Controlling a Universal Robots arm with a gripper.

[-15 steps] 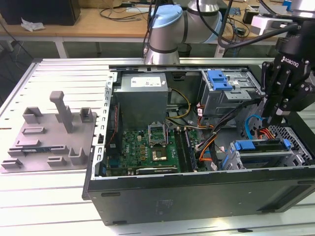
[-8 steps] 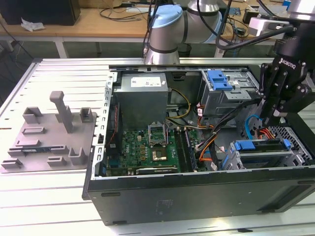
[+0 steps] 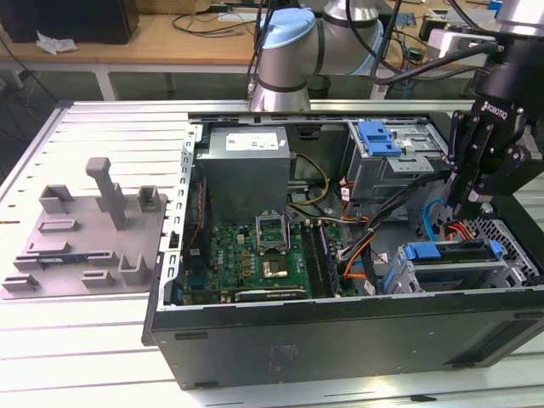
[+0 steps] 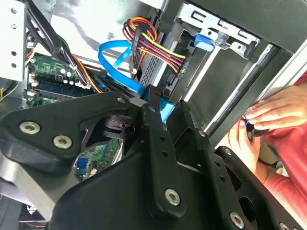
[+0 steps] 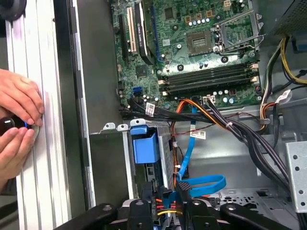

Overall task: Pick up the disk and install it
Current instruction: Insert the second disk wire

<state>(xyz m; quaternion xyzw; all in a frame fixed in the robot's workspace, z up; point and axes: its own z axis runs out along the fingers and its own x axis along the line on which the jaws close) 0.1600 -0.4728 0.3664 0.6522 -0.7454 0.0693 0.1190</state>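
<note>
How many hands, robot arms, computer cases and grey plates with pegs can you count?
hands: 2
robot arm: 1
computer case: 1
grey plate with pegs: 1
Total: 5

Robotics lab, open computer case on slotted aluminium workbench, cable-strewn wooden desk behind

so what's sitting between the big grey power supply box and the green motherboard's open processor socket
The socket's raised metal frame: in the exterior view the grey power supply box ends just above the open processor socket, with that frame between.
</note>
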